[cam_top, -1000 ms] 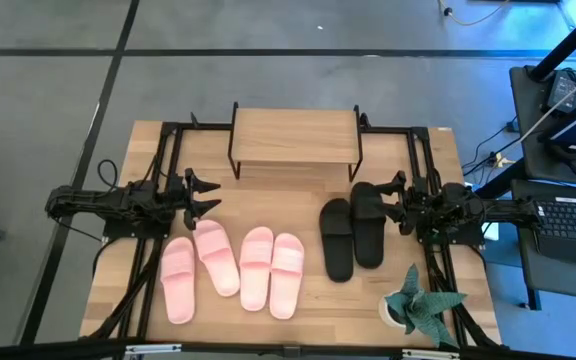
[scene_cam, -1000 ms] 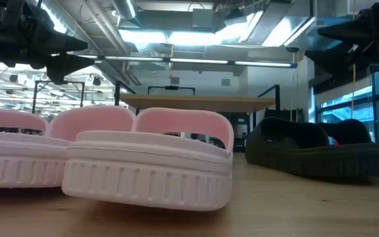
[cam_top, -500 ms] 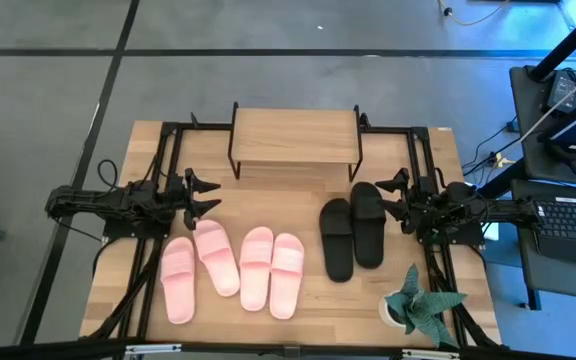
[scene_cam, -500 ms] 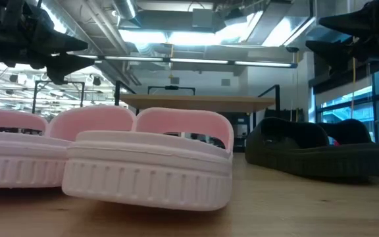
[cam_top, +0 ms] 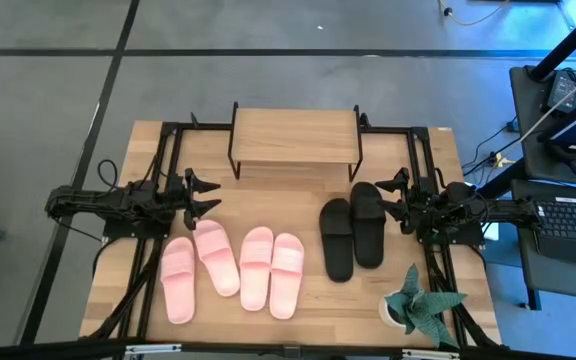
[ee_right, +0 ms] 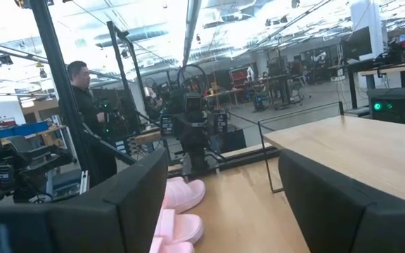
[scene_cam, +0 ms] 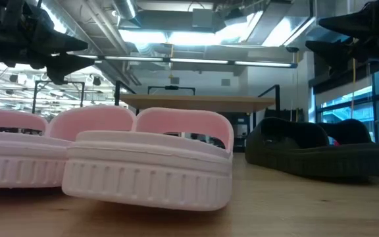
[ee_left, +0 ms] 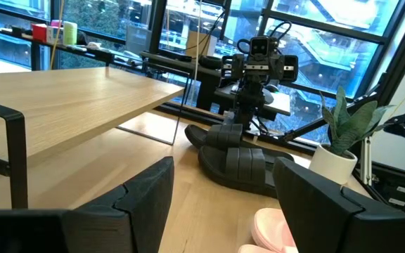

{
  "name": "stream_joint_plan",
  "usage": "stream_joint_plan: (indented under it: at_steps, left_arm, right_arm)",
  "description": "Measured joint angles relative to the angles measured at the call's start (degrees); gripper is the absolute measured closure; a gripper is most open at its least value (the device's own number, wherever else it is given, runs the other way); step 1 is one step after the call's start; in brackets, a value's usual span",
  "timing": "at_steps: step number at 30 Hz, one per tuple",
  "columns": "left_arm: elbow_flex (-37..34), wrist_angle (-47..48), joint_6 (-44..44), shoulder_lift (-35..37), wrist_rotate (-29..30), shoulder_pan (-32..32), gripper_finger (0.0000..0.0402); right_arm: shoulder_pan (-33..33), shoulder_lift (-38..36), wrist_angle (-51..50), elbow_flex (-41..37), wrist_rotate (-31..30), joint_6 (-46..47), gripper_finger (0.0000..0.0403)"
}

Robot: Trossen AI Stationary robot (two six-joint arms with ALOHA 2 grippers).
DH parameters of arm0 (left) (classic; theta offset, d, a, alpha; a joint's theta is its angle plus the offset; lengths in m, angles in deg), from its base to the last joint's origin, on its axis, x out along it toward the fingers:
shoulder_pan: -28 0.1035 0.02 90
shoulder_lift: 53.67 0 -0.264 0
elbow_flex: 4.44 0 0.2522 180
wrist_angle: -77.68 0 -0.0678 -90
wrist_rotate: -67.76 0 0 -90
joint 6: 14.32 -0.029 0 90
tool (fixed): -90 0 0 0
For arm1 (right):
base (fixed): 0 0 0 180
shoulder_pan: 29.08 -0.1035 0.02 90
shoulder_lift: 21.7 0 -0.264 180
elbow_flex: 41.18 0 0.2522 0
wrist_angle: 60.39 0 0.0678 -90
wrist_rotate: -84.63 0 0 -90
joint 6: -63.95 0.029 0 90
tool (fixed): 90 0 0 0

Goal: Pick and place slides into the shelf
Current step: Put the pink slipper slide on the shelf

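This is a robotics lab inside a large open industrial hall. The wooden table (cam_top: 298,300) stands on a grey concrete floor (cam_top: 48,90) marked with dark lines, with loose cables (cam_top: 488,155) trailing beside it. To one side sits a desk with a keyboard (cam_top: 573,218) and screens. The low view shows exposed pipes and long strip lights (scene_cam: 196,36) under a bare ceiling. Beyond the table, the right wrist view shows more benches, black metal frames, equipment with green indicator lights (ee_right: 389,107), and a person (ee_right: 90,119) standing among camera stands. The left wrist view shows tall glass windows (ee_left: 329,42).
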Motion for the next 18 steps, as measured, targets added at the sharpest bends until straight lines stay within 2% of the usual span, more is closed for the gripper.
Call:
stream_joint_plan:
  at_steps: [9, 16, 18]
  left_arm:
    - [0.0, 0.0, -0.1, 0.0, 0.0, 0.0, 0.0166]
    - [0.0, 0.0, -4.1, 0.0, 0.0, 0.0, 0.0166]
    - [0.0, 0.0, -5.9, 0.0, 0.0, 0.0, 0.0166]
  right_arm:
    - [0.0, 0.0, 0.0, 0.0, 0.0, -0.1, 0.0130]
    - [0.0, 0.0, 0.9, 0.0, 0.0, 0.0, 0.0130]
    - [0.0, 0.0, 1.7, 0.0, -0.2, -2.5, 0.0130]
